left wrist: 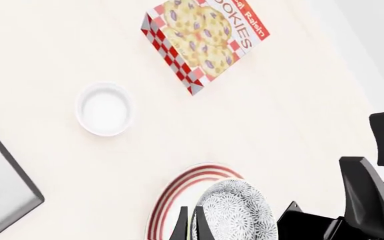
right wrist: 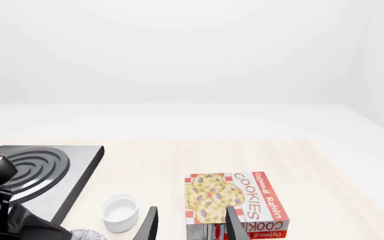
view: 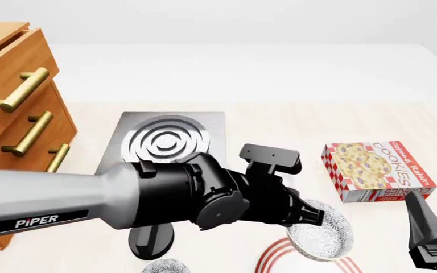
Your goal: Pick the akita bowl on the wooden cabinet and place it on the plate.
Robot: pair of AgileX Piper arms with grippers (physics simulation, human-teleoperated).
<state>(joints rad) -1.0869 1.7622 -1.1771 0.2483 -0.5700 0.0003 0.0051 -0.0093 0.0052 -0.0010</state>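
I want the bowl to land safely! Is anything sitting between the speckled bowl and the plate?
No, nothing visible blocks it. The left claw holds the akita bowl by its rim, right over the plate. The white cup and cookie box sit off to the side.

Bowl (view: 323, 234): grey speckled, tilted, held up over plate's (view: 279, 253) 1 o'clock side, off the cabinet. Plate: white, red rings, flat on table at 6 o'clock. Cabinet (view: 13, 85): orange-brown, brass handles, 9 o'clock.
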